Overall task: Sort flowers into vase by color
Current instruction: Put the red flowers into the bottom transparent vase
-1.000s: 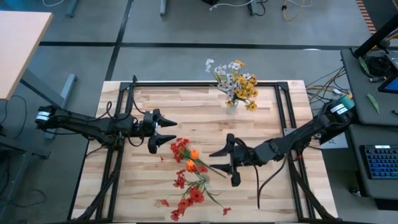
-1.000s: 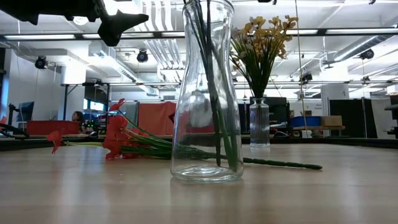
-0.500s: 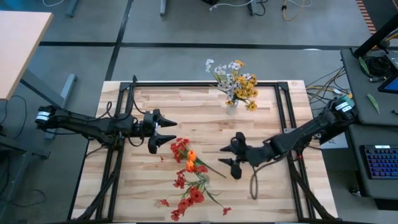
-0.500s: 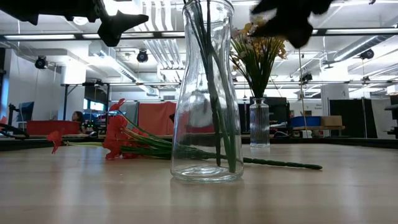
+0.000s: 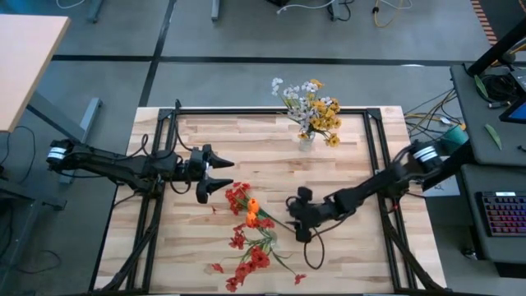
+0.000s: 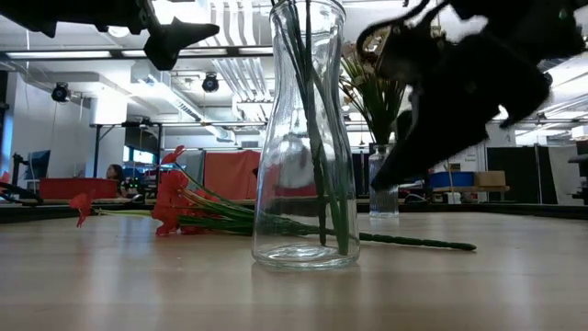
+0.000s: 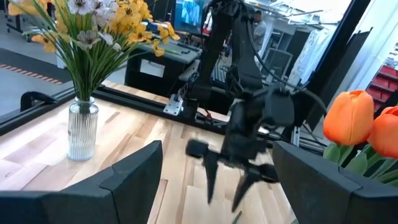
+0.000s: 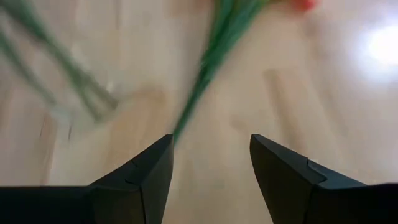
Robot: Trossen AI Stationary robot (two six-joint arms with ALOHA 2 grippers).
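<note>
Flowers: red spray loose on worktop, your right gripper just beside its stem ends, fingers apart, empty, green stem lying ahead of them. Your left gripper near red blossoms, fingers apart, empty. Ribbed vase with yellow and white sprays well apart from both.

No text, label, brand, number or sign can be read in any view.
</note>
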